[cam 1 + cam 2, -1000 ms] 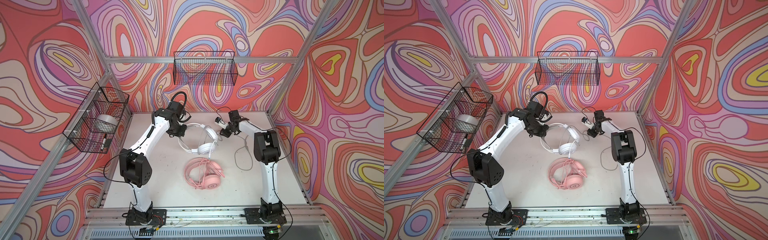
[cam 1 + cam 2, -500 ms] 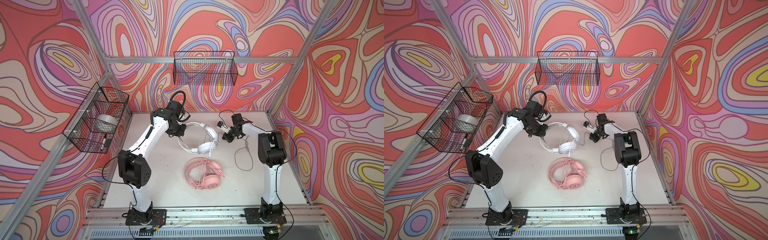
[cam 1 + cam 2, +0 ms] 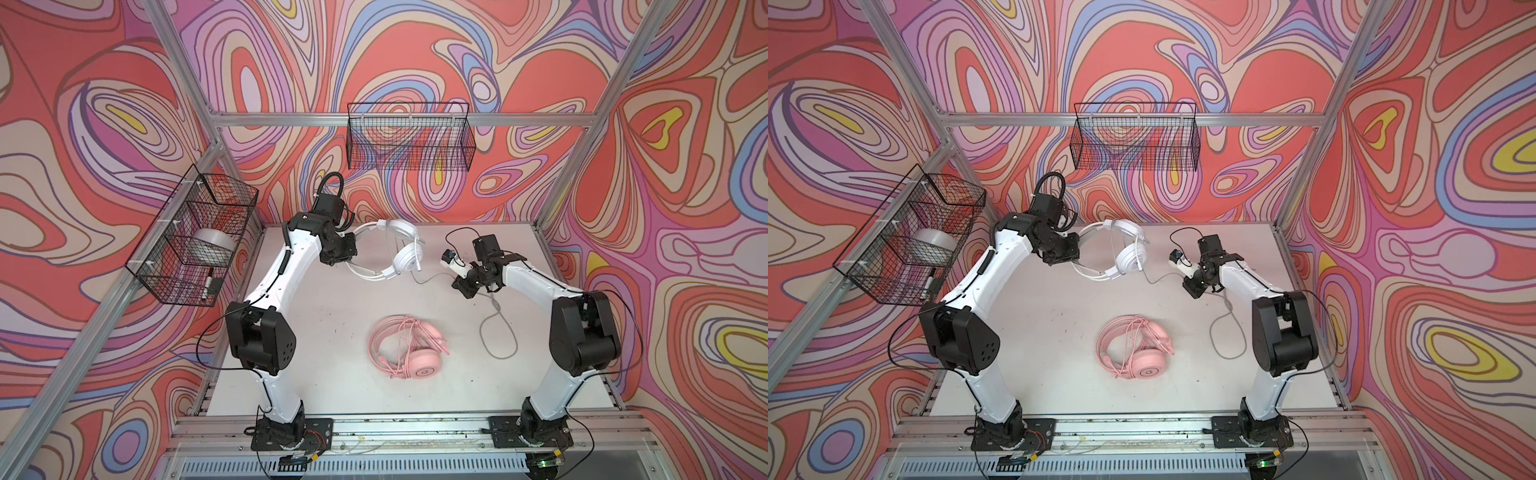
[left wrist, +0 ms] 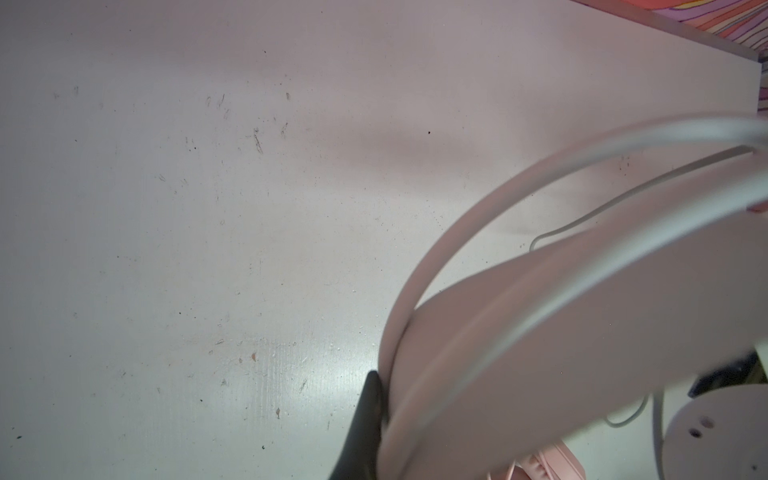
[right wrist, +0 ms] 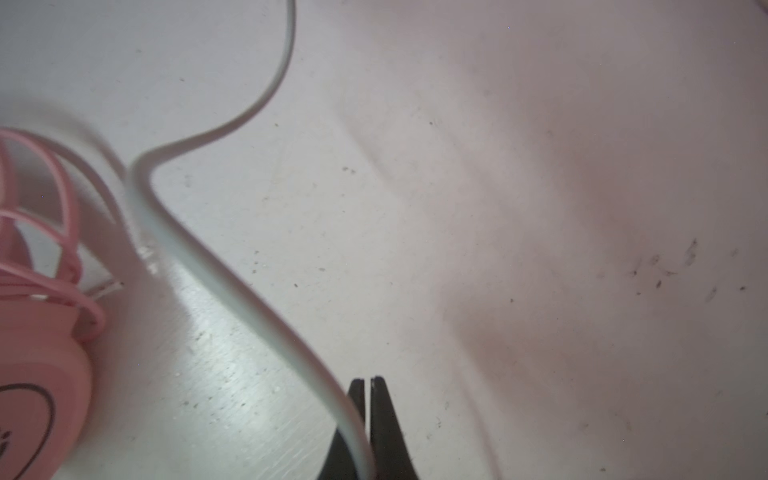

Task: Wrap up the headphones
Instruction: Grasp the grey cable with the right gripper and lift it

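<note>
My left jaws grip the white headset (image 3: 404,259) by its band at the desk's (image 3: 324,332) far side. My right jaws pinch its grey-white cable (image 3: 432,279). The pink headset (image 3: 409,353) lies mid-desk.

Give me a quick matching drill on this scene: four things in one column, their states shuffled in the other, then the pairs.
Things:
1. white headset
2. pink headset
3. grey-white cable
4. side wire basket

States:
A. lies on the table with its own cable coiled on it
B. pinched between the fingers of the right gripper
C. holds a grey roll
D. headband clamped by the left gripper

Pairs: 1-D, 2-A, 3-B, 4-C.
</note>
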`<state>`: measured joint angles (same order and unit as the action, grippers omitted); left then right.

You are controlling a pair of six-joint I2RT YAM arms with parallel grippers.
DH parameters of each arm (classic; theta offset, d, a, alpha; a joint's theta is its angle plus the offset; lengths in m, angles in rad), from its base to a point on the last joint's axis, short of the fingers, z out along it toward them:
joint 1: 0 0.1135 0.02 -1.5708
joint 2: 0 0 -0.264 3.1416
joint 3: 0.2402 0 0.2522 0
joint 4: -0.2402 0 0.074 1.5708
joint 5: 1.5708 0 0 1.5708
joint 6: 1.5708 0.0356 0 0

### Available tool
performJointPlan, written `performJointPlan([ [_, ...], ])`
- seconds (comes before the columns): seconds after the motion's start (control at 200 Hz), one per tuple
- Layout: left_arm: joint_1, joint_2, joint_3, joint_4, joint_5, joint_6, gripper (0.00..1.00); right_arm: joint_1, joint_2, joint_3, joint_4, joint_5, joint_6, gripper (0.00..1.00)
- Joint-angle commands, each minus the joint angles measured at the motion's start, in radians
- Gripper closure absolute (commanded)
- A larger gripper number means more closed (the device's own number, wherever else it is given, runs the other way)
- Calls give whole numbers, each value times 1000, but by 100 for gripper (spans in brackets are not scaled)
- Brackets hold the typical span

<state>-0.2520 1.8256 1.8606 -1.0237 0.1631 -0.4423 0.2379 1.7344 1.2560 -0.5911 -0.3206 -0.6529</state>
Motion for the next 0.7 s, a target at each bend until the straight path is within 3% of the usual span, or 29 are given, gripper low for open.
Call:
performJointPlan([
  [0.0, -4, 19, 48, 30, -43, -107, 100, 55, -86, -28, -2, -7, -18, 100],
  [0.28, -19, 92, 119, -23, -135, -125, 100, 147, -221, 10, -41, -64, -73, 100],
  [0.481, -36, 113, 127, -63, -229, -110, 100, 185, -218, 121, -130, -74, -129, 100],
  [0.696, -43, 141, 135, -87, -256, -123, 100, 235, -176, 243, -202, -68, -179, 100],
])
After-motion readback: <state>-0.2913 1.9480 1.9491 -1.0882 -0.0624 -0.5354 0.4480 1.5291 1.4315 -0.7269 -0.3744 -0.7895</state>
